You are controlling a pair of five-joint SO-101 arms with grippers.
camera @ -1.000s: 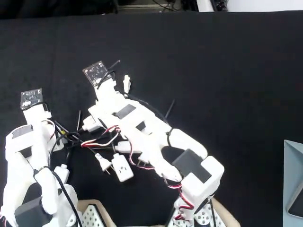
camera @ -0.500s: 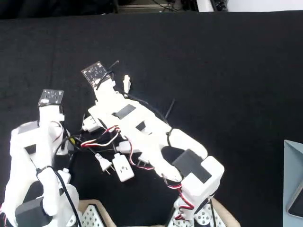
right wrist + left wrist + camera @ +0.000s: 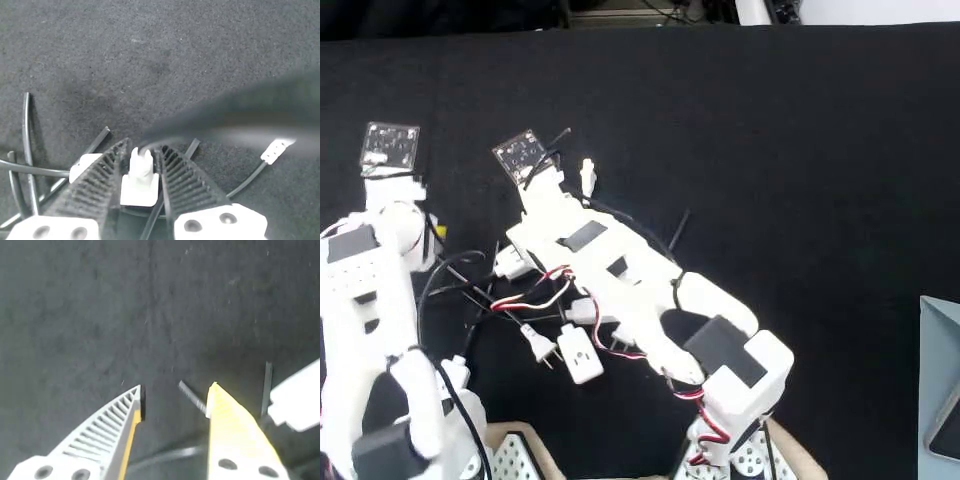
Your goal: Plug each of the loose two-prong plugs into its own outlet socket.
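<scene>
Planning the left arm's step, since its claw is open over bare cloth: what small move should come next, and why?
Probably bring the left claw toward the two-prong plug lying loose beside the outlet socket near the arm bases. That claw is open, holding nothing, over black cloth, while the right claw is shut on a white plug.

Black table with white plug beside probable socket
</scene>
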